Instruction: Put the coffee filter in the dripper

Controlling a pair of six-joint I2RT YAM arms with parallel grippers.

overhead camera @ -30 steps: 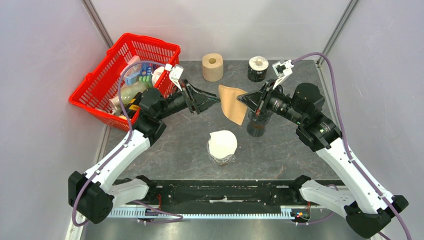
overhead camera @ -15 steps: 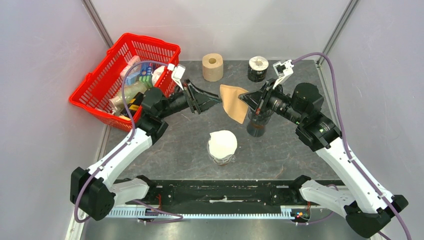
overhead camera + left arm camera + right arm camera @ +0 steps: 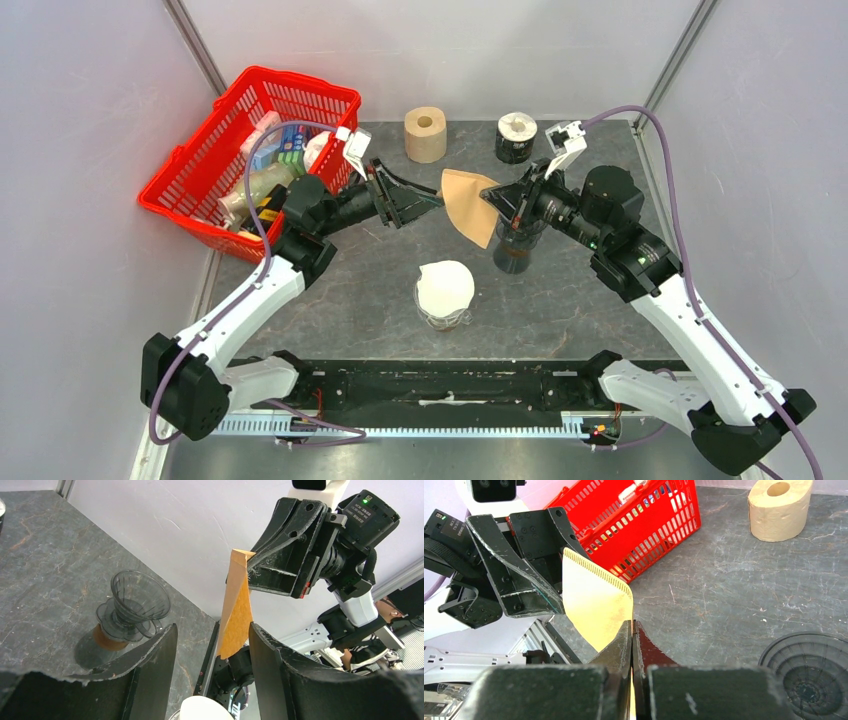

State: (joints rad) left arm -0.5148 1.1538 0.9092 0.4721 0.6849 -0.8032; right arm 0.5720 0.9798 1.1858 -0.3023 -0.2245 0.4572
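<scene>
Above the surface, your right jaws pinch the filter [image 3: 466, 205]; your wide left jaws should next grip its edge.

Top view looks down; wrist views face across the coffee filter [image 3: 237, 607]

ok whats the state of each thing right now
coffee filter: flat, held in the air
right gripper: shut on the coffee filter
left gripper: open, at the filter's free edge
dripper: upright, empty
red basket: holds bottles and packets
paper roll: standing on end
</scene>
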